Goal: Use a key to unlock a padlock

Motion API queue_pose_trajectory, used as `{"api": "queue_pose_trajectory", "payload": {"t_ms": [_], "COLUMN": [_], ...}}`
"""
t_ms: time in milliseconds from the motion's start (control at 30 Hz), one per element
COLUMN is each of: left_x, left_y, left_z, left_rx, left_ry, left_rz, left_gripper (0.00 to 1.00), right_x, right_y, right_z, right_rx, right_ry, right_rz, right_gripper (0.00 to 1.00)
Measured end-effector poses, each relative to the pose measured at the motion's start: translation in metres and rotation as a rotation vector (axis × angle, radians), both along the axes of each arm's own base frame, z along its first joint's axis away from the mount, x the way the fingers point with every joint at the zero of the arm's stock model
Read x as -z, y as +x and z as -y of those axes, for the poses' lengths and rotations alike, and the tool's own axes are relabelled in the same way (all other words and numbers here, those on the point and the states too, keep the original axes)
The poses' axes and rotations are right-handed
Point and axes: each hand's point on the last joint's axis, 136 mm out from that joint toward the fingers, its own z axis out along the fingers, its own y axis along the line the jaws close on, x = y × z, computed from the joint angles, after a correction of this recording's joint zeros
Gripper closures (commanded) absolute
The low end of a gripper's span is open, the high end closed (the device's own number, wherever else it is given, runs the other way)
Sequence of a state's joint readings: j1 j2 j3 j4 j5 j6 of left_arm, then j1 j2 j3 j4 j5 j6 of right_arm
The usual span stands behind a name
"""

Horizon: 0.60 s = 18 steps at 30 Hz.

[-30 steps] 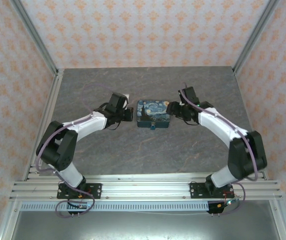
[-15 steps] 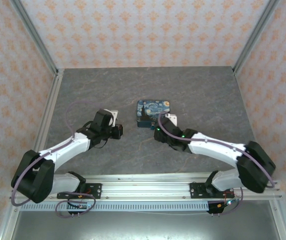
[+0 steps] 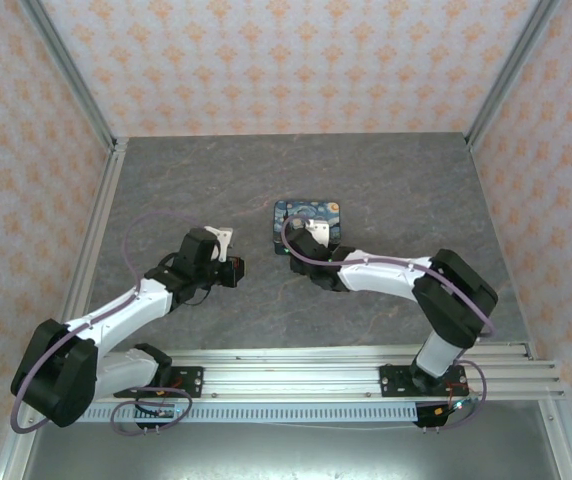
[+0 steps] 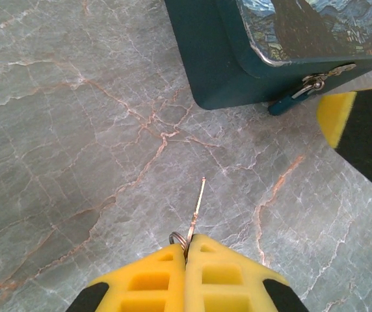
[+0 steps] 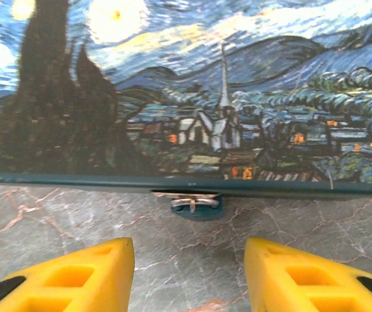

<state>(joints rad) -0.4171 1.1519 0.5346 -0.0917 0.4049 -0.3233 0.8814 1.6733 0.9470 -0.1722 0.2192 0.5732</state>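
The padlock [image 5: 197, 208] is a tiny dark lock hanging from the metal latch at the front edge of the blue swirl-painted box [image 3: 306, 218]. My right gripper [image 5: 189, 270] faces it from just in front, open, with bare table between its yellow fingers. The left wrist view shows the padlock [image 4: 289, 104] under the box's corner, with a right fingertip [image 4: 335, 117] beside it. My left gripper [image 4: 189, 242] is shut on the key [image 4: 198, 200], whose thin blade points toward the box, still a good way short of it. From above, the left gripper [image 3: 237, 270] sits left of the box.
Grey marbled table [image 3: 406, 180] lies on all sides, bounded by metal rails and patterned walls. The right arm's elbow [image 3: 456, 290] folds out to the right of the box. Open floor lies between the key tip and the box.
The right arm has swung from the box's right side to its front, the gripper now facing the latch. The left arm has drawn back toward the near left, holding the key.
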Motion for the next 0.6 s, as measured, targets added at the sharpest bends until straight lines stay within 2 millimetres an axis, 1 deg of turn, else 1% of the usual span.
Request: {"api": "queue_pose_trajectory", "payload": {"t_ms": [100,300,467,600], "left_x": [-0.001,-0.001,0.001,0.002], "left_y": [0.0,0.0,0.0,0.001], "left_z": [0.002,0.003,0.003,0.004], "left_rx": [0.006,0.011,0.012,0.014], "left_ry": [-0.008,-0.015,-0.012,-0.012], "left_rz": [0.005,0.008,0.003,0.003], "left_gripper": [1.0,1.0,1.0,1.0], "right_x": [0.01,0.024,0.027,0.029], "right_y": [0.001,0.005,0.008,0.013], "right_z": [0.003,0.006,0.005,0.0], "right_rx": [0.01,0.026,0.03,0.024], "right_ry": [-0.031,-0.066,-0.074,-0.078], "right_rz": [-0.005,0.0,0.01,0.013], "right_gripper": [0.53,0.54,0.55,0.56]}}
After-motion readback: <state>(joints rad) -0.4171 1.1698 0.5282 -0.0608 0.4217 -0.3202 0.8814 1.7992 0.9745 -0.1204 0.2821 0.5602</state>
